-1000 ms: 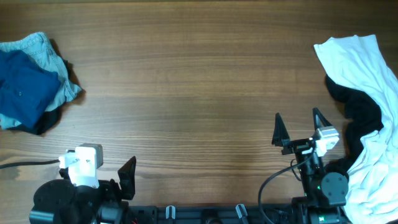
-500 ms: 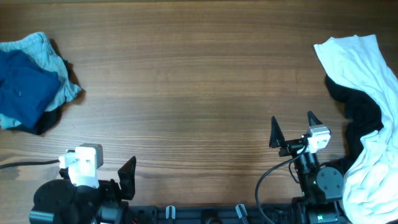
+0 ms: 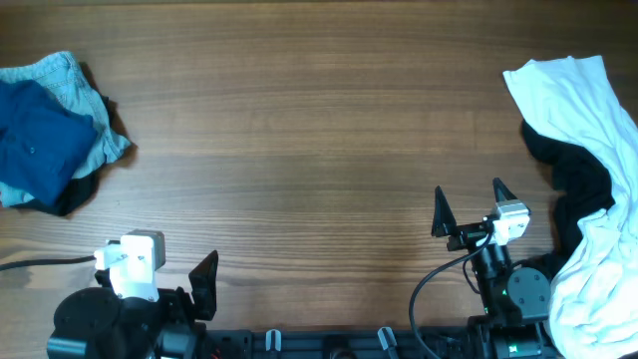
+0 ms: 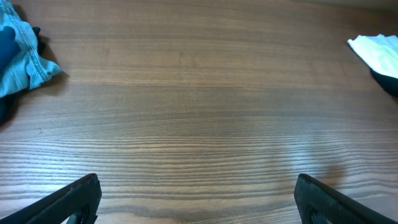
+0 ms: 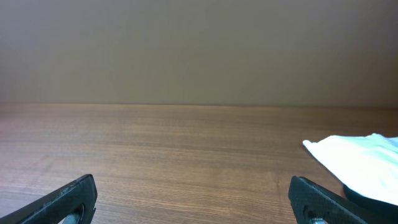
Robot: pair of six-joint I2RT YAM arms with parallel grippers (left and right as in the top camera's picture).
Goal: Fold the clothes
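A folded deep-blue T-shirt (image 3: pixel 35 145) lies on pale-blue denim (image 3: pixel 92 115) and a black piece (image 3: pixel 72 196) at the table's left edge. The denim also shows in the left wrist view (image 4: pixel 22 62). A white garment (image 3: pixel 588 100) lies crumpled over a black garment (image 3: pixel 580 179) at the right edge, and shows in the right wrist view (image 5: pixel 360 158). My left gripper (image 3: pixel 194 289) (image 4: pixel 199 205) is open and empty at the front left. My right gripper (image 3: pixel 471 207) (image 5: pixel 196 202) is open and empty, just left of the white and black pile.
The wooden table (image 3: pixel 299 130) spans the whole view, with bare wood between the two piles. The arm bases and cables (image 3: pixel 439 284) sit along the front edge. A plain wall (image 5: pixel 199 50) stands behind the table.
My right gripper has shifted slightly left and toward the front edge, still open. The left arm and the garments have not moved.
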